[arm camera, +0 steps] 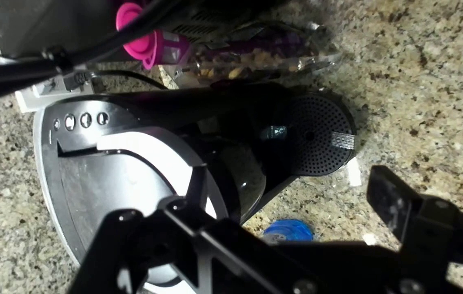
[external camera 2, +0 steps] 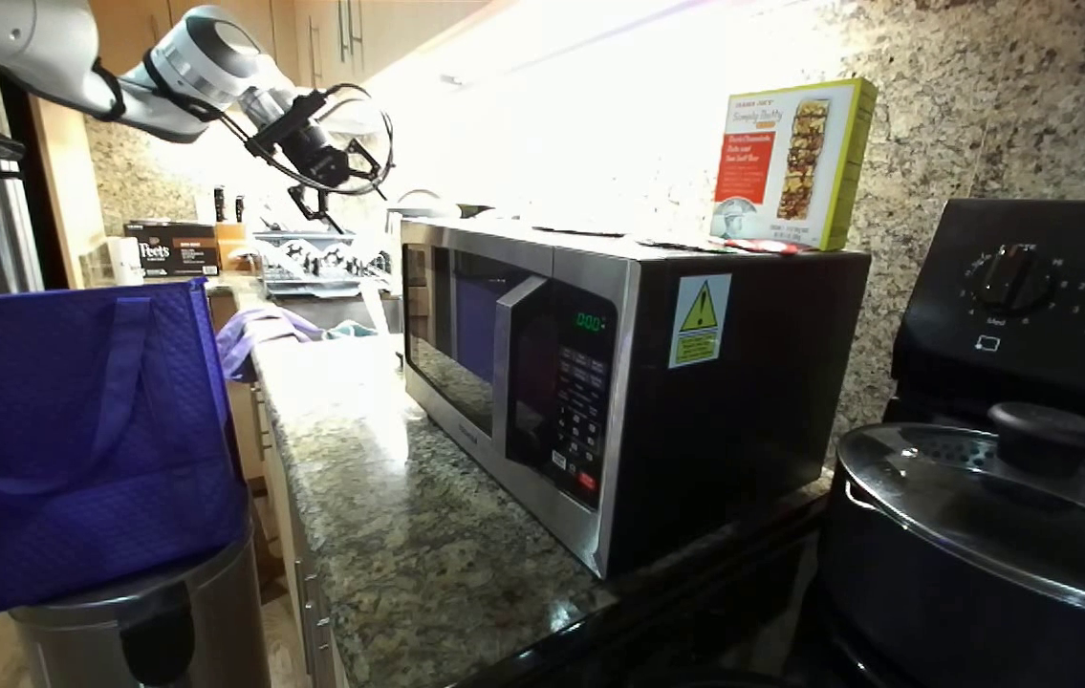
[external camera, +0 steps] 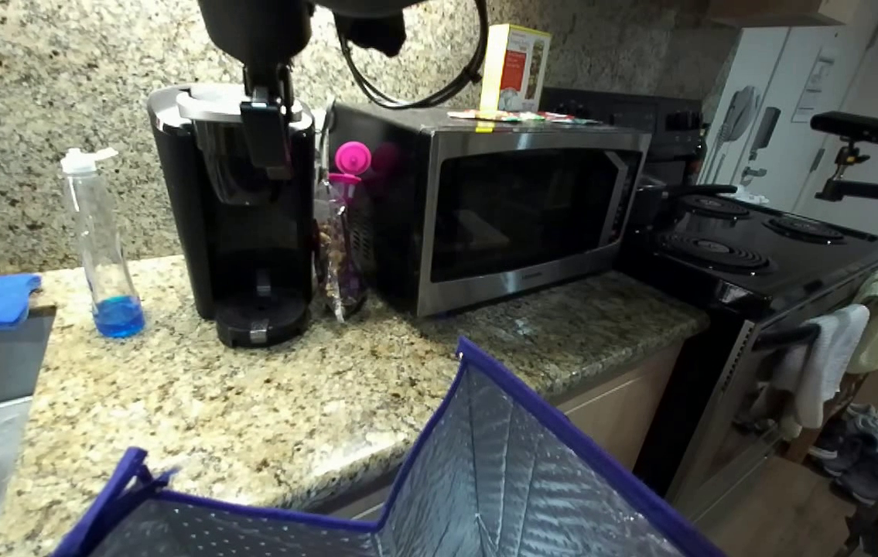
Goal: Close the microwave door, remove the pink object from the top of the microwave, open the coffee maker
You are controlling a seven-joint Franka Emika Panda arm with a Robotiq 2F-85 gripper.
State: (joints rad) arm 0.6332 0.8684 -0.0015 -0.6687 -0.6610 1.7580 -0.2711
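Black gripper (arm camera: pixel 290 185), spread and empty, at the coffee maker (external camera: pixel 234 224)
In the wrist view one finger (arm camera: pixel 198 185) overlaps the silver handle (arm camera: pixel 149 141), contact unclear, probably to lift the lid (arm camera: pixel 113 175); the pink object (external camera: pixel 352 157) sits apart from the gripper, between coffee maker and microwave (external camera: pixel 477 209), likely out of the way.

The coffee maker (external camera: pixel 230 232) stands on the counter (external camera: pixel 253 418) between bottle (external camera: pixel 104 240) and microwave (external camera: pixel 497 213).

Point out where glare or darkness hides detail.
In an exterior view, light bleaches much of the granite backsplash; in an exterior view, the microwave door looks mostly black; in the wrist view, the lid handle of the coffee maker glares white.
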